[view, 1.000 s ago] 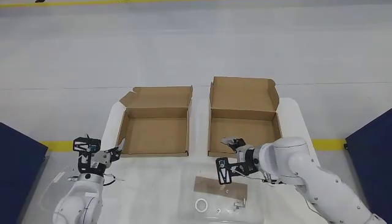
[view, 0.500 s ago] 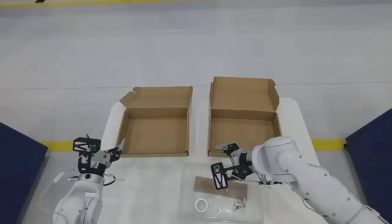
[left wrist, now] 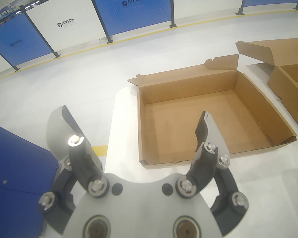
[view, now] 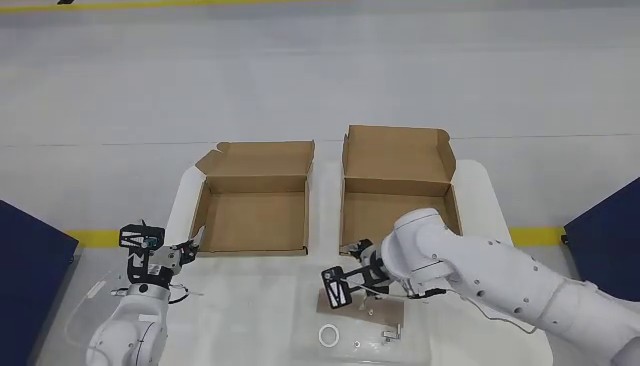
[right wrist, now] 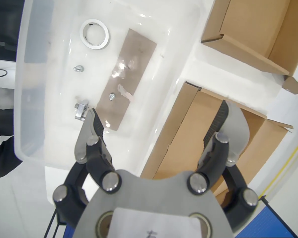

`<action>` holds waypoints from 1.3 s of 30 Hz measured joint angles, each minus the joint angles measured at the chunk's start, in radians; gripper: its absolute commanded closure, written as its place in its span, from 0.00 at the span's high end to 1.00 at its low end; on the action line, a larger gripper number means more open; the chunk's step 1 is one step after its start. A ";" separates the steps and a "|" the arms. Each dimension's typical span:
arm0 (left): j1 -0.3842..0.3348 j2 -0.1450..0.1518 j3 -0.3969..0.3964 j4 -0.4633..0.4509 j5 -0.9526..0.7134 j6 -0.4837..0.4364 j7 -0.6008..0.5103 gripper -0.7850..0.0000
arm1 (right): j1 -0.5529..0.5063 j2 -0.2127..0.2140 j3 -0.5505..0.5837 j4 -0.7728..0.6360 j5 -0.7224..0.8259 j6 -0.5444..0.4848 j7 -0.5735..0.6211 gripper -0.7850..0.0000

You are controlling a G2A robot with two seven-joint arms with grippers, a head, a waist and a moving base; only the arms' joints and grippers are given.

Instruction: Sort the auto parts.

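Metal, stiff and probably slick, the ring [right wrist: 94, 34] and small bracket [right wrist: 81, 110] in the clear bin [right wrist: 29, 125] likely suit an edge pinch from the wide-open right gripper [right wrist: 159, 111].

Top-down on a white table [view: 250, 291]: two open cardboard boxes sit side by side at the back, the left box [view: 255, 221] and the right box [view: 400, 211], both with lids flipped up. Up front there's a clear plastic bin [view: 305, 321] holding a white ring [view: 328, 336], a brown strip [view: 362, 308], a small metal bracket [view: 391, 334] and a tiny bolt [view: 357, 344]. The right gripper [view: 348, 268] hangs over the bin's back edge, near the right box's front wall. The left gripper [view: 188, 244] sits by the left box's front corner, fingers apart.
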 measured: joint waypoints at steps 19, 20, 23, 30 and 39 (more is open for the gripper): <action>0.000 0.000 0.000 0.000 0.000 0.000 0.000 1.00 | 0.058 -0.015 -0.121 -0.033 0.053 0.117 0.117 1.00; 0.000 0.000 0.000 0.000 0.000 0.000 0.000 1.00 | 0.059 -0.018 -0.126 -0.034 0.059 0.135 0.135 1.00; 0.000 0.000 0.000 0.000 0.000 0.000 0.000 1.00 | 0.066 -0.031 -0.139 -0.040 0.098 0.212 0.212 1.00; 0.000 0.000 0.000 0.000 0.000 0.000 0.000 1.00 | 0.075 -0.070 -0.138 -0.053 0.196 0.365 0.360 1.00; 0.000 0.000 0.000 0.000 0.000 0.000 0.000 1.00 | 0.073 -0.089 -0.135 -0.039 0.244 0.405 0.391 1.00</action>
